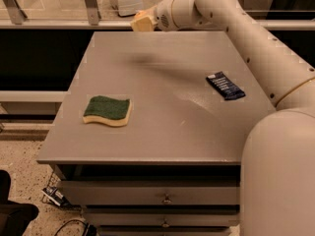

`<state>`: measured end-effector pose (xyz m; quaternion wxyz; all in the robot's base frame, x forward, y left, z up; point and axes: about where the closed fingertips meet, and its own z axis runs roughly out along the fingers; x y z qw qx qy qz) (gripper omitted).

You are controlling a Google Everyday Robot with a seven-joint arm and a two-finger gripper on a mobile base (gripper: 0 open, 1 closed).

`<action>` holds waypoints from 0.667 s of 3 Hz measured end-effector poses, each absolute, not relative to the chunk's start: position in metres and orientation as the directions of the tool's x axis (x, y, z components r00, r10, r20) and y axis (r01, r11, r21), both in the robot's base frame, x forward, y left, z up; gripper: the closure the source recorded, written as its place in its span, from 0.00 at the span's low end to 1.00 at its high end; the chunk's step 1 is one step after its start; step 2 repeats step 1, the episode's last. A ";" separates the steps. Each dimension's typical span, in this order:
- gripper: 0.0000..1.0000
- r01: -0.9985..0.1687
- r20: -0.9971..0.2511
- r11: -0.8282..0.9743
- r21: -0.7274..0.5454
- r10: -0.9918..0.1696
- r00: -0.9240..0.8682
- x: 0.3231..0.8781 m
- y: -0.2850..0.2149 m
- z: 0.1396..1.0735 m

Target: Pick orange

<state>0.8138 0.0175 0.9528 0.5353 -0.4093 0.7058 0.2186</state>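
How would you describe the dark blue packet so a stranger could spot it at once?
Find the grey table, with the gripper hanging over its far edge. On the table's right side, beside the white arm, lies the dark blue packet. It is flat, narrow and dark, unlike the thicker green-and-yellow sponge on the left.
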 end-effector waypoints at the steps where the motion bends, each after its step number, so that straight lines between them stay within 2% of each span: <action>1: 1.00 -0.844 -0.935 0.515 -0.151 -0.353 -0.047 0.798 0.024 0.973; 2: 1.00 -0.844 -0.935 0.515 -0.151 -0.353 -0.047 0.798 0.024 0.973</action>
